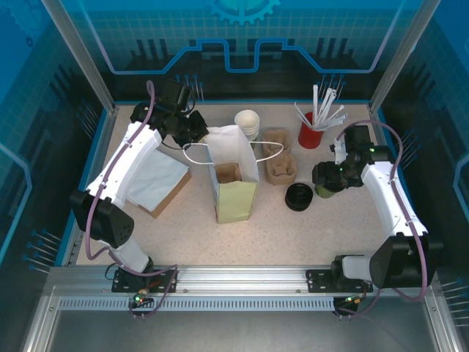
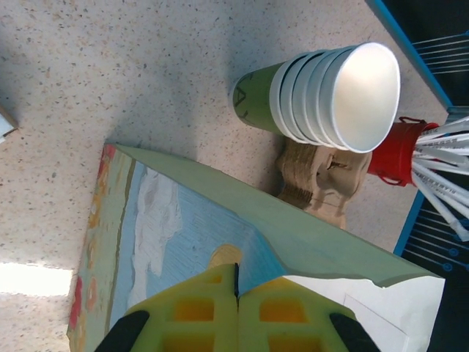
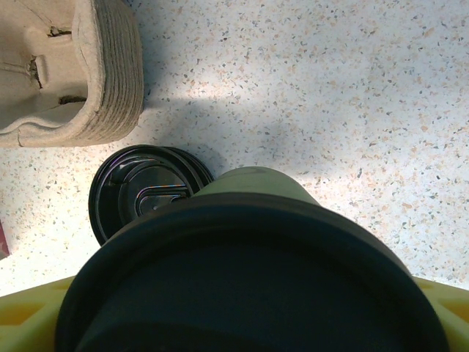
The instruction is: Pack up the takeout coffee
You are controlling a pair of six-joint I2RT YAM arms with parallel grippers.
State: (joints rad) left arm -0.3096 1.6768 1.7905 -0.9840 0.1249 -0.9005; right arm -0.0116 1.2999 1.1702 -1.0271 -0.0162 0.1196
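Now, on the left, the left gripper point(image 1: 192, 126) is squeezed shut, and it looks to be pinching the top rim of the paper bag point(image 1: 236, 192). The bag stands up with its mouth open to the sky. Next come the brown cup trays point(image 1: 279, 163) and the loose black lids point(image 1: 298, 196). On the right, the right gripper point(image 1: 328, 179) is spread wide around the takeout coffee point(image 3: 258, 192), hugging it near its black lid. The cup's bottom points down at the table. The bag lies to the cup's left, past the lids, so I think the right arm must carry it that way and lower it in bottom first
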